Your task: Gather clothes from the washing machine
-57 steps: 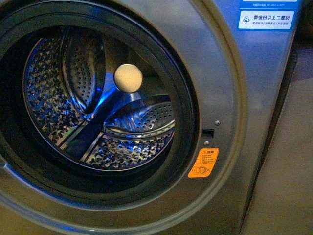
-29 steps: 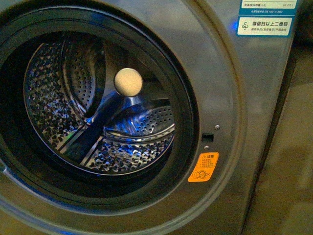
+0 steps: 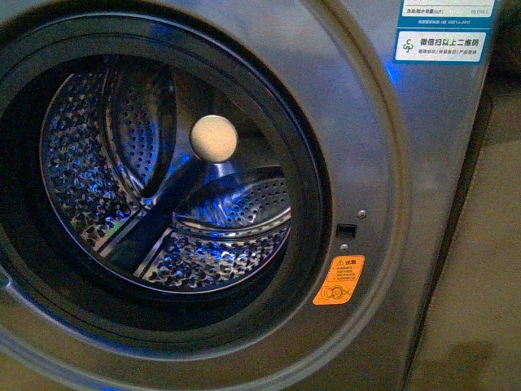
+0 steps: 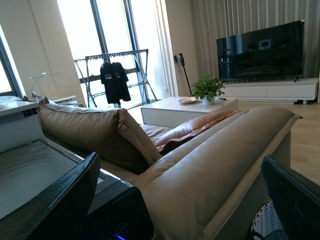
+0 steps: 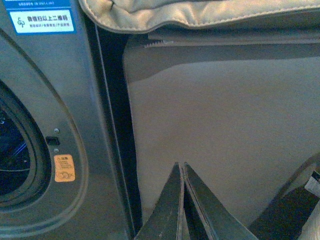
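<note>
Plainly, no dark garment shows in the grey metallic front-loading washing machine (image 3: pixel 383 163), so with our left fingers (image 4: pixel 180 200) spread wide and empty and our right fingers (image 5: pixel 181 210) pressed together on nothing (beside the cabinet), we risk groping an empty perforated steel drum (image 3: pixel 163 179).

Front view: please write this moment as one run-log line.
grey metallic washing machine: open | perforated steel drum: no clothes visible | left claw: open | right claw: shut

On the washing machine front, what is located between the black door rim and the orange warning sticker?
In the front view, bare grey metal panel separates the black rim from the orange sticker; a small dark latch slot sits just above the sticker.
</note>
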Available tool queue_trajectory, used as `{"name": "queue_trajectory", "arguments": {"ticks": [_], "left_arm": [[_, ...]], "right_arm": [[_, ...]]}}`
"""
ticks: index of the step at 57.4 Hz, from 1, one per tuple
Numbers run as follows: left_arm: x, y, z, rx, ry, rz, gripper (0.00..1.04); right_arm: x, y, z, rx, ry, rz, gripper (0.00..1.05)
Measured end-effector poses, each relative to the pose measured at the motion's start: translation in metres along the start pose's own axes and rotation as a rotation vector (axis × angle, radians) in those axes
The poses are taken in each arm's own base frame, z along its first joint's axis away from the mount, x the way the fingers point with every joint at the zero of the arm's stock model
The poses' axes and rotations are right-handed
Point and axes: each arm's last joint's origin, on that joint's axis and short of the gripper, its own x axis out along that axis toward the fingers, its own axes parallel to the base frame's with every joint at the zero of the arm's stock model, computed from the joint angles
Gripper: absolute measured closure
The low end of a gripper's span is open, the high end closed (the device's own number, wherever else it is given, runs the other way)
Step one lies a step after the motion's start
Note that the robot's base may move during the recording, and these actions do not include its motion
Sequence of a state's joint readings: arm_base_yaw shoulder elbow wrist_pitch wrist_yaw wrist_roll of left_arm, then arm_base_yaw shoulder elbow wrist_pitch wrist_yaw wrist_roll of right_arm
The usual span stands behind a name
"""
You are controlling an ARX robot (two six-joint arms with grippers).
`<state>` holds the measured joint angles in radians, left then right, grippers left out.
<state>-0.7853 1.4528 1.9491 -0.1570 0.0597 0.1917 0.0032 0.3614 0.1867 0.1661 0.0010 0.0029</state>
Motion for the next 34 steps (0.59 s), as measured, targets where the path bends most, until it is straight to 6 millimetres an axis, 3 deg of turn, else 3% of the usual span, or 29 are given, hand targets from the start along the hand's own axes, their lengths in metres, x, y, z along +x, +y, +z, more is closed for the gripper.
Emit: {"name": "queue_trajectory", "arguments": {"ticks": [9,17,26,34], "left_arm": [[-0.001,0.013,0.001,-0.186,0.354,0.288,0.07],[-0.010,0.033,0.000,-0.205,0.360,0.385,0.07],[-0.035,0.055,0.000,-0.204,0.354,0.499,0.07],[-0.058,0.077,-0.012,-0.191,0.403,0.667,0.07]], "right_arm": [[-0.005,0.000,-0.013,0.000,-0.006,0.001,1.02],[-0.007,0.000,-0.021,0.000,-0.007,0.000,1.02],[-0.010,0.000,-0.026,0.000,-0.010,0.001,1.02],[-0.012,0.000,-0.031,0.000,-0.012,0.001,1.02]]}}
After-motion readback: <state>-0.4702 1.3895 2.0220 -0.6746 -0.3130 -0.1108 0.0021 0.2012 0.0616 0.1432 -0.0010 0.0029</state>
